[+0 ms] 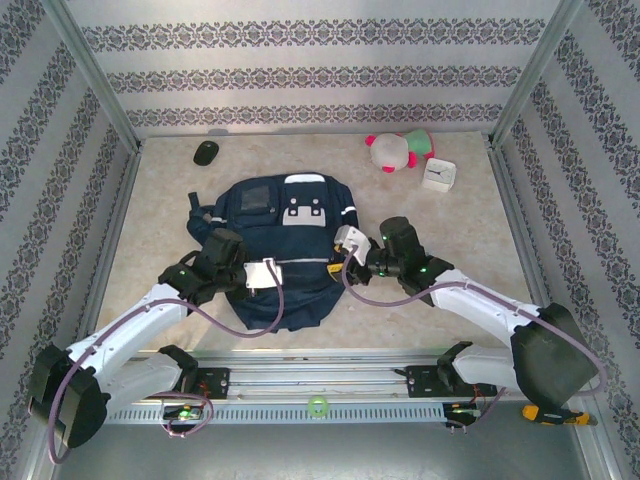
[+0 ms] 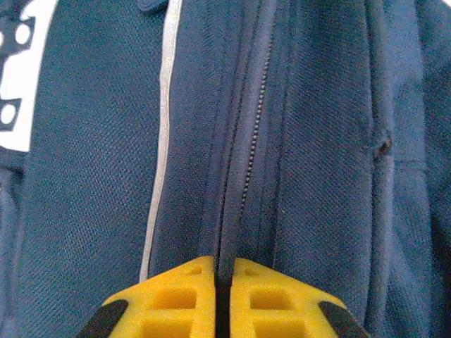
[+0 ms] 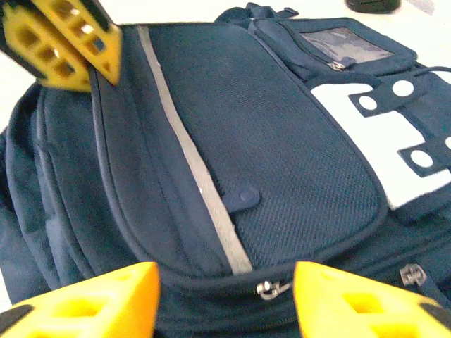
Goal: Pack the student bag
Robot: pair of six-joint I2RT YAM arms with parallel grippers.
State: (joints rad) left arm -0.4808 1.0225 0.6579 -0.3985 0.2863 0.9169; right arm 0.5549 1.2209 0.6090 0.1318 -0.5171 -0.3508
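The student bag [image 1: 296, 243], dark navy with white stripes and a white buckle patch, lies flat in the middle of the table. My left gripper [image 1: 275, 280] rests on its left lower part. In the left wrist view that gripper [image 2: 224, 273] is shut on a narrow fold of the bag's fabric [image 2: 91, 183] beside a closed zipper [image 2: 255, 134]. My right gripper [image 1: 336, 263] is at the bag's right side. It stands open [image 3: 225, 285], with a metal zipper pull [image 3: 271, 289] between its yellow fingers, untouched. The left gripper's yellow fingers [image 3: 70, 42] show across the bag [image 3: 282, 141].
A black mouse [image 1: 206, 152] lies at the back left. At the back right sit a pink and green plush toy [image 1: 398, 150] and a small white clock [image 1: 438, 175]. Metal frame posts and patterned walls close in the table on three sides.
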